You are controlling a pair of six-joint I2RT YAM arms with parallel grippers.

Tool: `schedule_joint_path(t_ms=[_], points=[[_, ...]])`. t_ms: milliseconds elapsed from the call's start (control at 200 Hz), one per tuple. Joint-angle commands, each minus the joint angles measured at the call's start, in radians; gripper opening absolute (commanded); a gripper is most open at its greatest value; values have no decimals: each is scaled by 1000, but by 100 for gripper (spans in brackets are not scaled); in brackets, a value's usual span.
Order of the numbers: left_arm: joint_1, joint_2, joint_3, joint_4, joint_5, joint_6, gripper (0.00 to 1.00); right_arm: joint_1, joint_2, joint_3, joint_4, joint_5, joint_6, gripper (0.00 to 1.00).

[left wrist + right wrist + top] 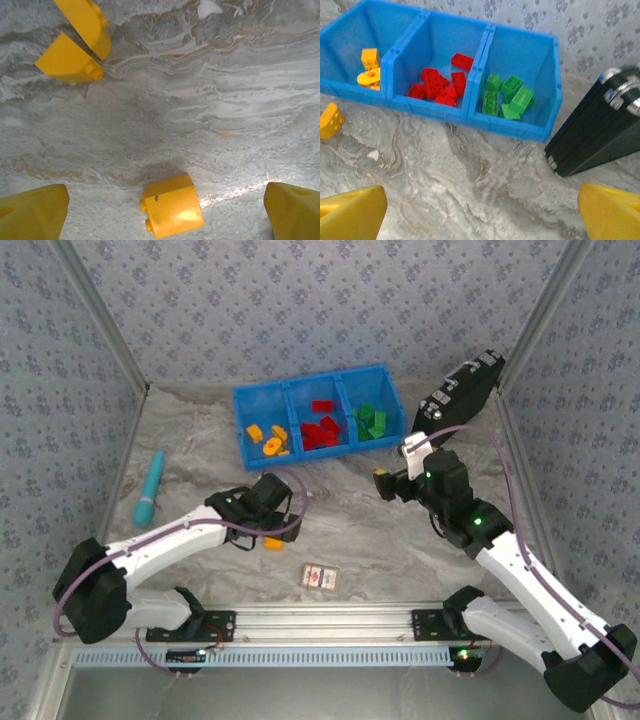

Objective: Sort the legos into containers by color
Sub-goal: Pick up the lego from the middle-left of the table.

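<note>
Lego (pixel 172 205), yellow, lay between wide-open fingers (pixel 32 212), not yet gripped.

It rested on its side on the table (pixel 210 110), studs turned to 9 o'clock in the left wrist view and close to square in outline (so no long axis to favour). The left gripper (pixel 166 194) stood spread, one finger at each side and both clear of it. Two more yellow bricks (pixel 67 60) lay close together at 11 o'clock. From above, the blue tray (pixel 318 388) sat at 12 o'clock of the piece, well apart, with yellow in its left compartment, red in the middle and green on the right. The right gripper (pixel 390 483), also spread and empty, hung at 3 o'clock and farther off. The left arm looked the one to close and lift.
</note>
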Motion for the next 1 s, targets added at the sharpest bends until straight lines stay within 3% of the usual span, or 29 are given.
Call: schedule_joint_path(t_ms=[0, 125, 270, 370, 480, 995], points=[[-28, 16, -14, 13, -49, -85, 98, -10, -25, -22, -48, -45, 59, 100], [-53, 23, -35, 4, -80, -160, 95, -24, -22, -53, -31, 20, 157, 100], [-83, 34, -76, 20, -92, -241, 92, -66, 19, -51, -36, -66, 146, 100], [-94, 52, -92, 33, -95, -270, 83, -85, 38, -60, -6, -112, 147, 100], [-101, 73, -102, 47, -100, -301, 80, -106, 55, -62, 3, -135, 152, 100], [-105, 166, -138, 132, -53, -333, 66, -130, 49, -65, 4, -149, 152, 100]])
